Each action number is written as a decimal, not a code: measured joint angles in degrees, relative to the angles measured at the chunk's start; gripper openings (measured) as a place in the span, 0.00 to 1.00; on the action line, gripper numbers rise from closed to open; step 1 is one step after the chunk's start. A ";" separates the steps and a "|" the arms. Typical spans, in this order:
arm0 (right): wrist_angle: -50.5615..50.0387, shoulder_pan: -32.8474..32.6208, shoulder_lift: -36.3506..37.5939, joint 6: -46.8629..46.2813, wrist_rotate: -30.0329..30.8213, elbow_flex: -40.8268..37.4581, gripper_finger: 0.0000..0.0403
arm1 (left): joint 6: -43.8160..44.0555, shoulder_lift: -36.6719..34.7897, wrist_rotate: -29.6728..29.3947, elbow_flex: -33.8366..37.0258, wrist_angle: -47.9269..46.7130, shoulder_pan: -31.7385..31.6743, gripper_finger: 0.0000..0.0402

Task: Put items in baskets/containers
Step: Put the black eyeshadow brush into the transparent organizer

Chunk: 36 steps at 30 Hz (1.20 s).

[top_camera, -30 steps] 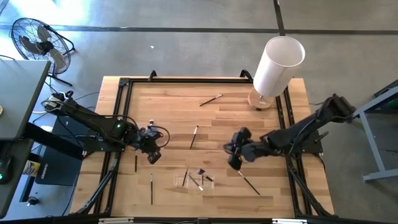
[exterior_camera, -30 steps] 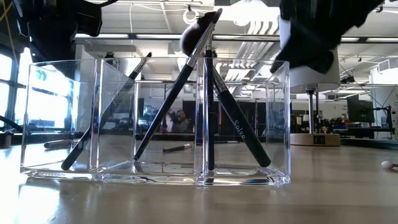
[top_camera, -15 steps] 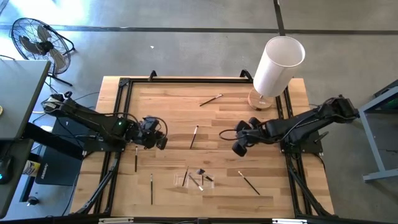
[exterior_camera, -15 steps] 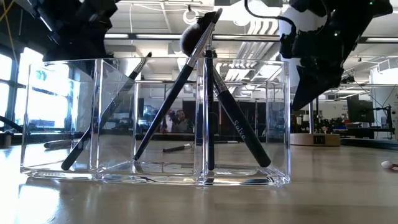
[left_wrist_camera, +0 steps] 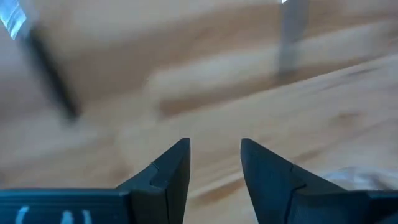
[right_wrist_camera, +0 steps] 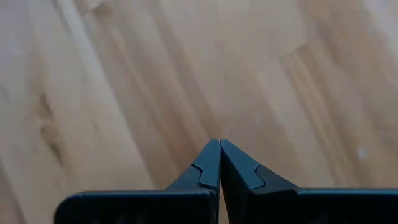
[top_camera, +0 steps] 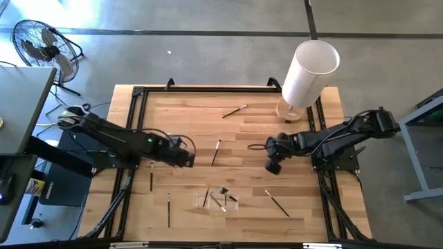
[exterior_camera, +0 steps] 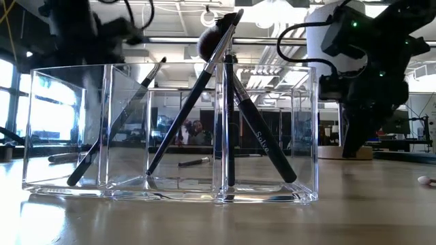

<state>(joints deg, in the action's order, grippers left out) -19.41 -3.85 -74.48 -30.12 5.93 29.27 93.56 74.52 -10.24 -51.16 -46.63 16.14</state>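
Wooden table, frame rails along edges. Left gripper low over bare planks, fingers parted, nothing between; high view puts it left of centre, just left of loose brush. Right gripper pinched closed, empty, right of centre. Only low view shows clear holder plainly: four brushes leaning inside compartments. High view shows strays: brush near back, brush front right.

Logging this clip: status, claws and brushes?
Left claw open, empty, near centre brush. Right claw shut, empty, over bare wood. Clear holder holds several brushes; others loose on table. Nothing blocking.
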 joint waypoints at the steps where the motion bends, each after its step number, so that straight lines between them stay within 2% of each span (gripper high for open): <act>1: 0.21 0.14 0.00 0.53 -1.09 -0.19 0.00 | 2.21 1.79 2.63 -0.27 -1.81 0.02 0.34; 6: 0.01 0.08 0.02 3.78 -2.98 -0.19 0.00 | 11.71 8.11 13.77 -1.07 -0.66 2.47 0.34; 9: -0.46 0.08 0.47 4.76 -3.46 -0.21 0.00 | 15.19 11.10 17.56 -0.96 0.26 5.16 0.34; 14: -1.42 0.00 2.36 5.75 -5.04 -0.20 0.00 | 24.66 12.73 16.85 -0.94 0.78 10.94 0.34; 21: -3.18 -0.05 6.36 6.61 -5.62 -0.21 0.00 | 32.31 12.81 9.65 -0.98 0.11 17.21 0.34; 25: -3.50 -0.05 8.44 6.66 -4.84 -0.20 0.00 | 33.40 13.20 10.50 -0.97 0.00 18.83 0.34; 36: -4.07 -0.05 10.01 6.83 -4.57 -0.19 0.01 | 33.40 21.10 13.86 -1.13 4.11 18.78 0.34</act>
<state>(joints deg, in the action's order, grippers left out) -23.48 -3.90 -64.47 -23.29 1.37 29.08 126.96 95.63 3.62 -52.29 -42.52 34.92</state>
